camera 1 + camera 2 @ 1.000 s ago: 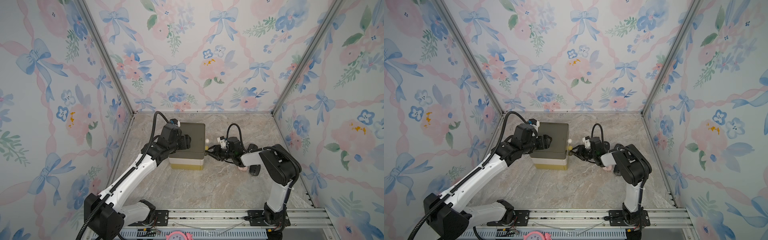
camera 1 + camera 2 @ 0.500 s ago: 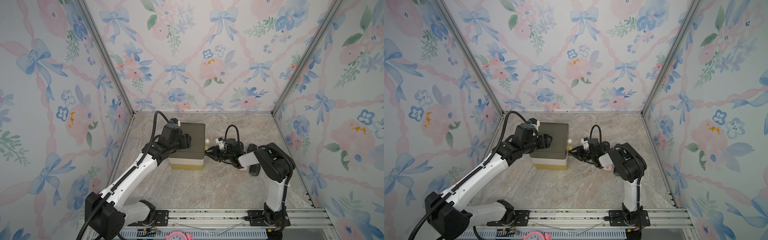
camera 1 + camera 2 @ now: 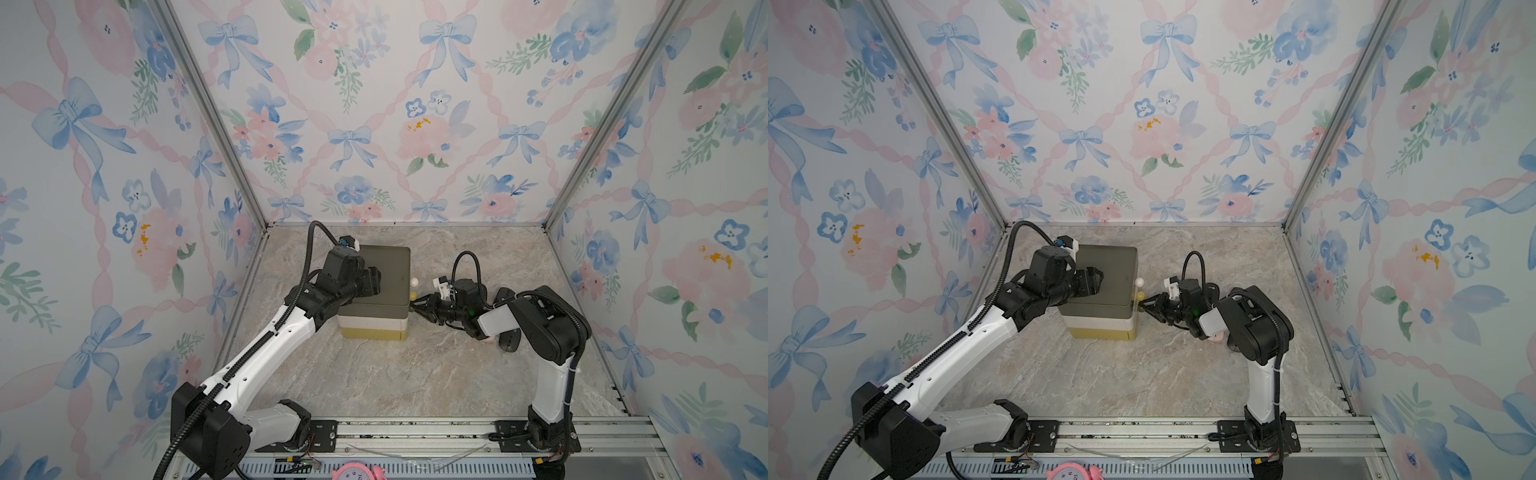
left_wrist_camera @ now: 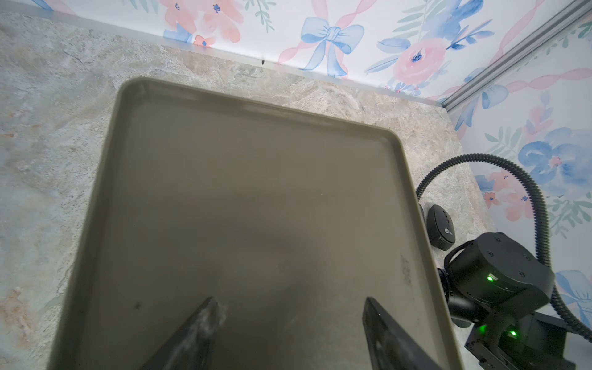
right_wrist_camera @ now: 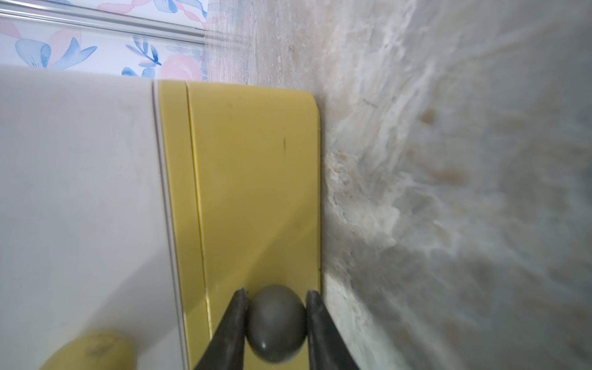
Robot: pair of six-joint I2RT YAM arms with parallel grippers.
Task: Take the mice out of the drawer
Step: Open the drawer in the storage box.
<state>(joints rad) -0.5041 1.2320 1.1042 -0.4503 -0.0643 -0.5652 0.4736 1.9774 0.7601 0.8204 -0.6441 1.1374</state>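
Observation:
A small cabinet [image 3: 390, 266] [image 3: 1121, 266] has an olive top [image 4: 256, 198], a white drawer front [image 5: 80, 192] and a yellow bottom drawer [image 5: 256, 192], all closed. My right gripper [image 5: 276, 294] [image 3: 415, 305] [image 3: 1144, 307] is shut on the grey knob [image 5: 276, 323] of the yellow drawer. My left gripper [image 4: 293, 302] [image 3: 376, 282] is open, its fingertips hovering just above the olive top. Three black mice [image 3: 504, 294] [image 3: 510, 340] lie on the table by the right arm, and one of them also shows as a black mouse [image 4: 441, 227]. A pink mouse [image 3: 1216, 337] peeks from under that arm. The drawers' contents are hidden.
A white knob [image 3: 414, 282] and a yellow knob [image 3: 412, 296] stick out of the cabinet's right face above my right gripper. Floral walls close in the left, back and right sides. The arms' rail [image 3: 415, 432] runs along the front edge of the marble table [image 3: 395, 382].
My right gripper has closed its fingers on the grey knob. The left arm and the cabinet have not moved.

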